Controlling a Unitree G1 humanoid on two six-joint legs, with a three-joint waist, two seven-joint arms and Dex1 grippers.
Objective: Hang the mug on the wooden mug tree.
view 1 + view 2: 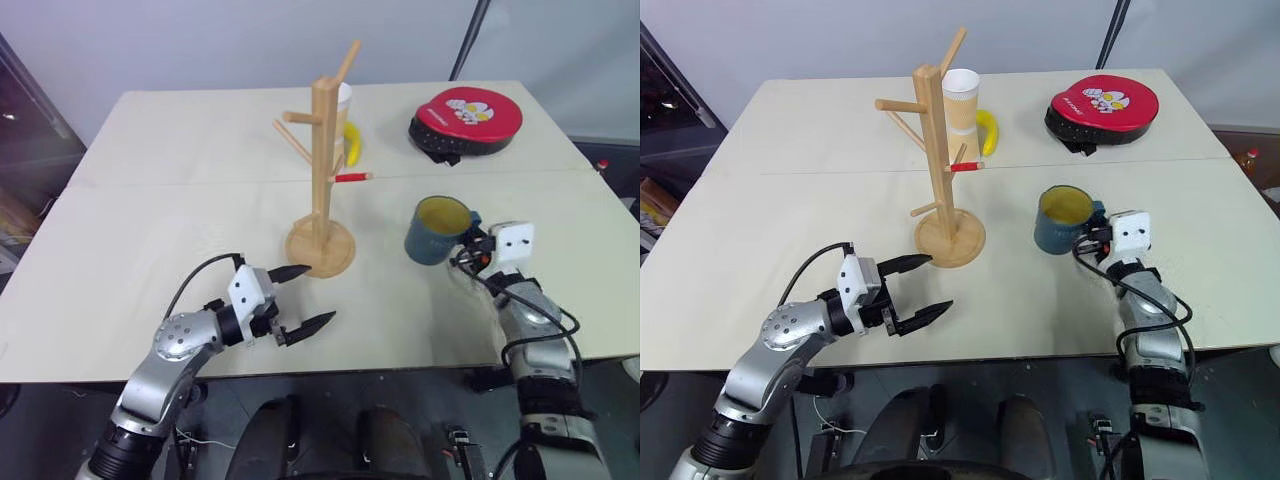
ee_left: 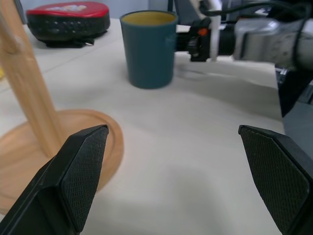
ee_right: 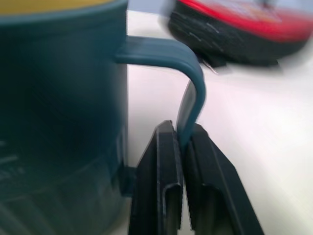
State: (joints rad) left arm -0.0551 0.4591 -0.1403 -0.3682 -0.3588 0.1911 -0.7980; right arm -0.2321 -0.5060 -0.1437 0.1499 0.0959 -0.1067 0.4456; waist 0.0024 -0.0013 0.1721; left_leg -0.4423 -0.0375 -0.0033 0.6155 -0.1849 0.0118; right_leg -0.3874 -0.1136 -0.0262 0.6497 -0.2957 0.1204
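Right tool [image 3: 183, 147]: clamped on the handle of the mug [image 1: 438, 230], which sits upright on the desk [image 1: 150, 230].
Left tool [image 1: 305, 297]: spread wide, holding nothing, near the wooden mug tree [image 1: 322, 190].

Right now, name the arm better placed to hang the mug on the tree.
Right. Its tool is shut on the mug's handle. The left tool is open, holding nothing, beside the wooden mug tree's base.
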